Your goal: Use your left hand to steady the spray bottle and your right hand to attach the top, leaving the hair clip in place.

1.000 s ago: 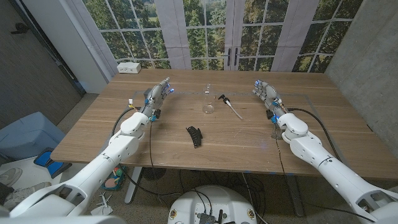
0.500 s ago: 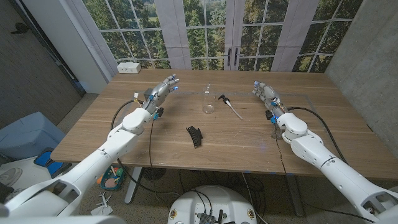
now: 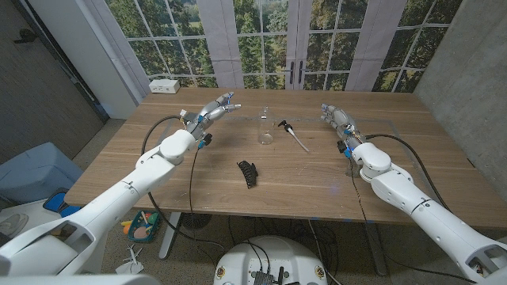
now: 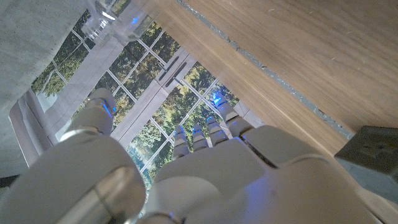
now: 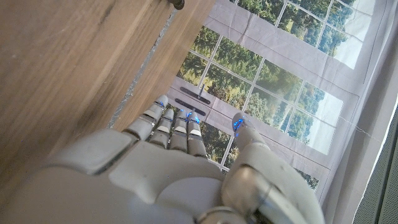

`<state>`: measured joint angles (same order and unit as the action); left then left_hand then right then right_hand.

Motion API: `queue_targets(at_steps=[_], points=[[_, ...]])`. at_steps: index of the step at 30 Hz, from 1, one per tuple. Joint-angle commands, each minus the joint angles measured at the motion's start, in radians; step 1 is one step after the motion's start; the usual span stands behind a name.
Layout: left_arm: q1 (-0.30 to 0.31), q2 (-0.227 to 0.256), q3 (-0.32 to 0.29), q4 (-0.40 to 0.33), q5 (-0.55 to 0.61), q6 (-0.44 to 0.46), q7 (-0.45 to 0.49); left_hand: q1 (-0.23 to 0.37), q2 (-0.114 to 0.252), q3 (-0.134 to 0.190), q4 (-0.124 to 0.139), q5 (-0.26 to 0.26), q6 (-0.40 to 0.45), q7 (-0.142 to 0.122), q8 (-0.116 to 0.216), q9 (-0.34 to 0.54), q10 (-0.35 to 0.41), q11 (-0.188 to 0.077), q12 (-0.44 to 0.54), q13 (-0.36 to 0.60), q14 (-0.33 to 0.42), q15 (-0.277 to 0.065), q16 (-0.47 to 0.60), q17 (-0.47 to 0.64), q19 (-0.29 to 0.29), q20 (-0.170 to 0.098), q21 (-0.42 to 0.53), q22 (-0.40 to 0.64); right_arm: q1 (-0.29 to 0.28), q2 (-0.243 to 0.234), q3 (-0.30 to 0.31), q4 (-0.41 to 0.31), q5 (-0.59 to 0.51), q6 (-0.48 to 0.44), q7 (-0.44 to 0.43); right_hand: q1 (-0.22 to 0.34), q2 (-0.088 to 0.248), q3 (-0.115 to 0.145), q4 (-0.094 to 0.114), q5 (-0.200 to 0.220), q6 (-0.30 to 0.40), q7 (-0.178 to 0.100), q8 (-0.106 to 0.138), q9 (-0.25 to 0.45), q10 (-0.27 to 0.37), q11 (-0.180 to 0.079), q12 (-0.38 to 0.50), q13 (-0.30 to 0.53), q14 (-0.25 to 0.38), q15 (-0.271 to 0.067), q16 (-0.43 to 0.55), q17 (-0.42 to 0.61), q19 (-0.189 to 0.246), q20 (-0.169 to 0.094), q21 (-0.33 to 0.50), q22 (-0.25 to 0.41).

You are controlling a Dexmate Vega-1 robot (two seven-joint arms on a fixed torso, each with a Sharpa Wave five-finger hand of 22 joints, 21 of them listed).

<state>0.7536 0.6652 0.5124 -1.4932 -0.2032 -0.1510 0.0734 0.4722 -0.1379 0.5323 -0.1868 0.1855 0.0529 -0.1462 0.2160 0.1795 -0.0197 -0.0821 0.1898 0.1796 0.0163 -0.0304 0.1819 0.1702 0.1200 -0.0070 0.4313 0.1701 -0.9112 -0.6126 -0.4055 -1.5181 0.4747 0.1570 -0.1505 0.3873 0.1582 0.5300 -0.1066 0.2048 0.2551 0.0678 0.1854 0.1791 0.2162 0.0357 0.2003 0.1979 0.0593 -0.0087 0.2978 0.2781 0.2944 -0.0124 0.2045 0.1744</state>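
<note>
The bottle stands mid-worktop, the top lying just beside it at 3 o'clock. The left hand hovers at its 9 o'clock, fingers spread, empty. The right hand waits at 3 o'clock, fingers loosely apart. The clip lies at 6 o'clock.

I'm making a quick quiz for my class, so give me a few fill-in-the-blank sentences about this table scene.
1. The clear plastic spray bottle stands ____ on the wooden table.
2. The black spray top lies to the bottle's ____.
3. The black hair clip lies ____ the robot than the bottle.
4. The left hand holds ____.

Missing words: upright; right; nearer; nothing
</note>
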Motion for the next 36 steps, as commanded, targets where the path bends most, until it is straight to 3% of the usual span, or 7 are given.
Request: queue_targets(at_steps=[1, 6, 11, 15, 30, 36], points=[[-0.059, 0.016, 0.056, -0.032, 0.116, 0.057, -0.015, 0.030, -0.029, -0.018, 0.003, 0.015, 0.036, -0.011, 0.022, 0.004, 0.022, -0.001, 0.013, 0.003, 0.012, -0.001, 0.006, 0.004, 0.004, 0.018, -0.011, 0.007, -0.010, -0.014, -0.004, -0.030, -0.026, -0.027, -0.022, 0.012, -0.002, 0.001, -0.008, 0.007, 0.007, 0.005, 0.007, 0.005, 0.011, 0.001, 0.005, 0.001, 0.002, 0.007, -0.002, 0.000, 0.003, 0.011, 0.002, 0.003], [-0.091, 0.009, 0.083, -0.024, 0.158, 0.069, -0.032, 0.073, -0.046, -0.047, 0.005, 0.029, 0.050, 0.002, 0.031, 0.010, 0.067, -0.004, 0.024, 0.008, 0.069, -0.003, 0.022, 0.006, 0.015, 0.034, -0.023, 0.009, -0.015, -0.015, -0.001, -0.032, -0.027, -0.025, -0.025, 0.015, -0.003, 0.001, -0.011, 0.007, 0.008, 0.006, 0.008, 0.005, 0.012, 0.002, 0.005, 0.001, 0.003, 0.007, -0.003, -0.001, 0.003, 0.011, 0.002, 0.003], [-0.121, 0.002, 0.109, -0.011, 0.196, 0.079, -0.051, 0.110, -0.058, -0.087, 0.006, 0.045, 0.047, 0.022, 0.033, 0.012, 0.093, -0.044, 0.026, 0.010, 0.105, -0.048, 0.022, 0.006, 0.053, 0.045, -0.024, 0.010, -0.019, -0.014, 0.003, -0.032, -0.024, -0.021, -0.027, 0.016, -0.003, 0.000, -0.014, 0.007, 0.010, 0.007, 0.009, 0.005, 0.015, 0.004, 0.006, 0.001, 0.004, 0.007, -0.004, -0.002, 0.003, 0.012, 0.002, 0.003], [-0.146, -0.010, 0.125, 0.011, 0.199, 0.076, -0.085, 0.131, -0.061, -0.124, 0.008, 0.065, 0.067, 0.028, 0.039, 0.012, 0.117, -0.047, 0.028, 0.010, 0.125, -0.081, 0.020, 0.004, 0.076, 0.009, -0.029, 0.009, -0.021, -0.015, 0.005, -0.032, -0.025, -0.020, -0.030, 0.017, -0.004, -0.002, -0.015, 0.007, 0.011, 0.008, 0.009, 0.005, 0.016, 0.006, 0.006, 0.001, 0.005, 0.008, -0.004, -0.003, 0.004, 0.013, 0.003, 0.003], [-0.233, -0.081, 0.186, 0.157, 0.178, 0.011, -0.202, 0.151, -0.058, -0.167, 0.013, 0.089, 0.061, 0.031, 0.030, 0.011, 0.138, -0.054, 0.027, 0.010, 0.125, -0.077, 0.008, 0.002, 0.094, -0.004, -0.040, 0.006, -0.018, -0.014, 0.009, -0.024, -0.023, -0.023, -0.031, 0.016, -0.007, -0.007, -0.019, 0.008, 0.013, 0.011, 0.009, 0.005, 0.016, 0.006, 0.006, 0.001, 0.006, 0.011, -0.006, -0.005, 0.005, 0.014, 0.003, 0.003], [-0.266, -0.116, 0.207, 0.228, 0.156, -0.032, -0.254, 0.158, -0.060, -0.191, 0.014, 0.103, 0.061, 0.030, 0.025, 0.010, 0.144, -0.071, 0.025, 0.009, 0.119, -0.077, 0.003, 0.002, 0.098, -0.007, -0.048, 0.005, -0.025, -0.022, 0.010, -0.032, -0.034, -0.023, -0.039, 0.017, -0.008, -0.009, -0.021, 0.008, 0.014, 0.012, 0.009, 0.005, 0.018, 0.009, 0.006, 0.001, 0.006, 0.010, -0.007, -0.006, 0.006, 0.016, 0.003, 0.003]])
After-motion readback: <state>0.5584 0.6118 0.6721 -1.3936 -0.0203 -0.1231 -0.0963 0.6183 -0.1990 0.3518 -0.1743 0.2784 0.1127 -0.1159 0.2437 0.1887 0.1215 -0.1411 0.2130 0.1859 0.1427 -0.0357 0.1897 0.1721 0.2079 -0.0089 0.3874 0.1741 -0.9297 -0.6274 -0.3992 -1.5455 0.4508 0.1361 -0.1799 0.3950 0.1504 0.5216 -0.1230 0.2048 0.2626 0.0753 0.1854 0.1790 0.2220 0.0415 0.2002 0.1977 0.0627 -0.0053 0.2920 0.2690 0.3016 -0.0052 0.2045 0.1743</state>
